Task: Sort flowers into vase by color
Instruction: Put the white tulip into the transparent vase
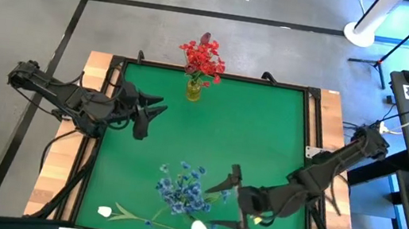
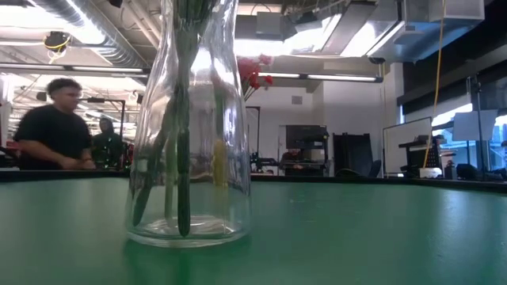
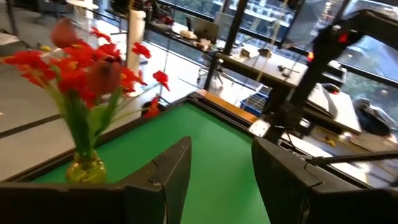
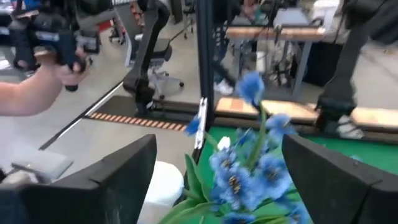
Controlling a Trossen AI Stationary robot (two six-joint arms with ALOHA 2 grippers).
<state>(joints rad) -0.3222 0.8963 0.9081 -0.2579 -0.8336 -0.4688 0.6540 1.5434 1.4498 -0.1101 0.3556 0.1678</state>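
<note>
Red sprays and a dark red bud [image 1: 203, 56] stand in a small yellow vase [image 1: 193, 90] at the table's far middle; they also show in the left wrist view [image 3: 81, 68]. Blue sprays [image 1: 185, 186] stand in a clear glass vase [image 2: 188, 127], stems inside it. One white tulip lies flat near the table's near edge; another stands with the blue sprays. My left gripper [image 1: 152, 115] is open and empty, left of the red flowers. My right gripper [image 1: 233, 205] is open and wide, just right of the blue flowers [image 4: 249, 168], with one tulip bloom [image 4: 165, 183] by its near finger.
The green mat [image 1: 265, 139] is bare in the middle and at the far right. A raised black frame [image 1: 316, 90] runs around it. A person [image 2: 51, 131] stands in the room beyond the table, and a hand with a controller [image 4: 43, 74] shows in the right wrist view.
</note>
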